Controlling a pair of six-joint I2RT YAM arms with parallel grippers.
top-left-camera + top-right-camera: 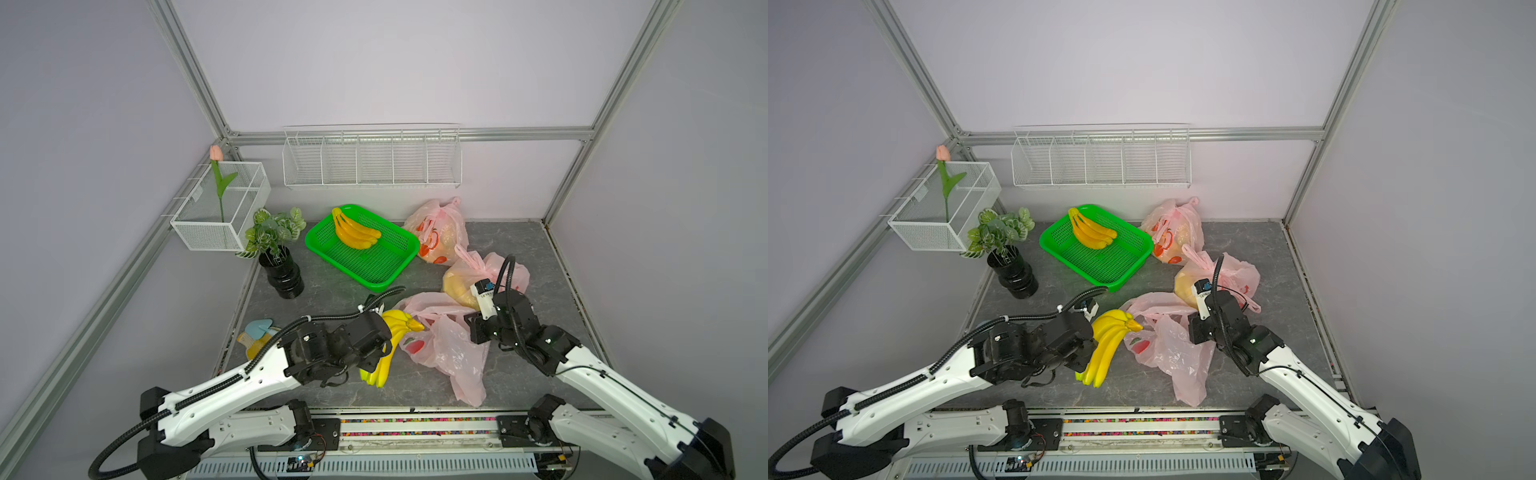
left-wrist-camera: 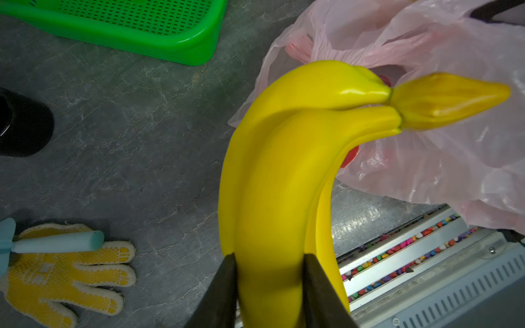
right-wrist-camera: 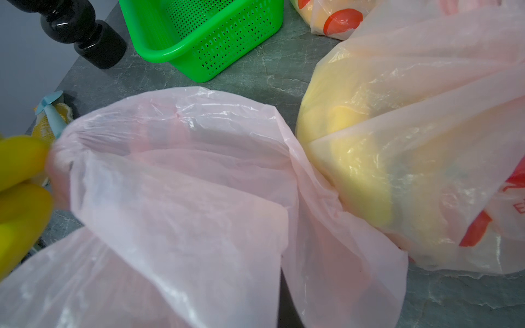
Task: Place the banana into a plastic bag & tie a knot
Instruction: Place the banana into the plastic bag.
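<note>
Top views: the banana bunch [image 1: 397, 332] is held by the left gripper [image 1: 382, 353], the plastic bag [image 1: 449, 353] by the right gripper [image 1: 473, 328]. Left wrist view: the stiff, smooth, likely slippery bunch is squeezed at its middle between the fingers [image 2: 223, 289], stem ahead of them at the bag's mouth. Right wrist view: the thin, soft bag's rim is pinched by tightly closed fingers.

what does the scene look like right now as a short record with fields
left tool: shut on the banana bunch
right tool: shut on the edge of the open bag
bunch stem: at the bag's mouth, bunch not inside
green basket: holds a second bunch
far filled bag: right of the basket
near filled bag: behind the open bag
</note>
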